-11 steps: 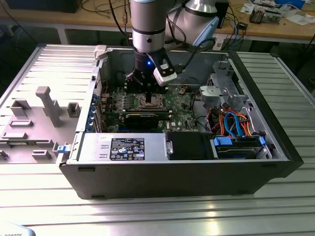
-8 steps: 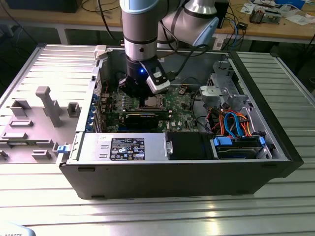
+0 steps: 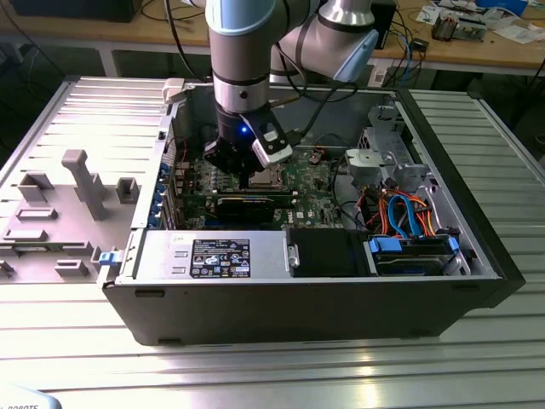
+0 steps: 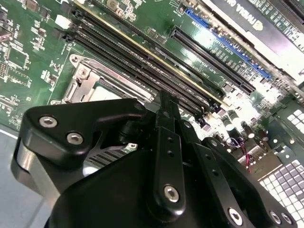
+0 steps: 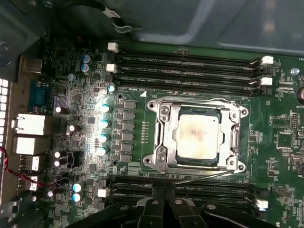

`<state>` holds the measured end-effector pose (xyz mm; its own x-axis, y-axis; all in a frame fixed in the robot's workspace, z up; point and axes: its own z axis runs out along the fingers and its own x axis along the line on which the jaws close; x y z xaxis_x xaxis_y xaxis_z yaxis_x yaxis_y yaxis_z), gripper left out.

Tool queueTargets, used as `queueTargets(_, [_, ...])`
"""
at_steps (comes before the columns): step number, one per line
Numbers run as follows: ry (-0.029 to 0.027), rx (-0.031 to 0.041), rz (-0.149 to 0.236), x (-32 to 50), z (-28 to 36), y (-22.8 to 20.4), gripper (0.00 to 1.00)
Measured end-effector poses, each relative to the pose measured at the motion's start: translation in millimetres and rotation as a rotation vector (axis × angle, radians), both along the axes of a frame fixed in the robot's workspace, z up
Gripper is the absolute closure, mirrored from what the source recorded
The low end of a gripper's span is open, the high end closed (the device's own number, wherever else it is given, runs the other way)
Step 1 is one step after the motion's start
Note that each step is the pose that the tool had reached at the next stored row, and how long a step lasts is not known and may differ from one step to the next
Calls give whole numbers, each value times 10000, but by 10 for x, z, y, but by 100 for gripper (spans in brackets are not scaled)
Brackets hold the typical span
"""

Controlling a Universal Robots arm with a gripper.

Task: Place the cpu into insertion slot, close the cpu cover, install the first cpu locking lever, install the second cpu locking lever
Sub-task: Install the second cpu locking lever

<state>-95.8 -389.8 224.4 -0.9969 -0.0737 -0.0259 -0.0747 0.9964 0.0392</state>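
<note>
Dim case interior — white glare on the green board [image 4: 223, 35], close end effector [image 4: 164, 102] blurred.

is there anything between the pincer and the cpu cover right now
Nothing visible. In the first wrist view the pincer hangs above the board just beside the cpu cover, which lies over the cpu, with open board between them.
</note>
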Motion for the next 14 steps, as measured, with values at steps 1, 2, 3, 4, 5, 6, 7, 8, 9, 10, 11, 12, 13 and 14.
queueTargets(1, [14, 9, 1, -2, -4, -4, 89])
queueTargets(2, [32, 23, 0, -7, -8, -11, 89])
queueTargets(3, [47, 34, 1, -9, -11, -16, 89])
queueTargets(4, [66, 44, 2, -11, -14, -24, 89])
queueTargets(5, [78, 51, 1, -13, -15, -29, 89])
queueTargets(6, [92, 57, 0, -14, -16, -38, 89])
queueTargets(7, [102, 64, 0, -15, -17, -46, 89])
queueTargets(8, [113, 74, 0, -16, -20, -59, 89])
queueTargets(9, [119, 84, 1, -17, -22, -66, 89])
queueTargets(10, [128, 107, 1, -18, -28, -73, 89])
queueTargets(11, [131, 211, 3, -19, -51, -74, 89])
queueTargets(12, [132, 302, 7, -20, -66, -74, 89])
queueTargets(13, [131, 348, 9, -22, -72, -74, 89])
queueTargets(14, [130, 416, 14, -25, -82, -74, 89])
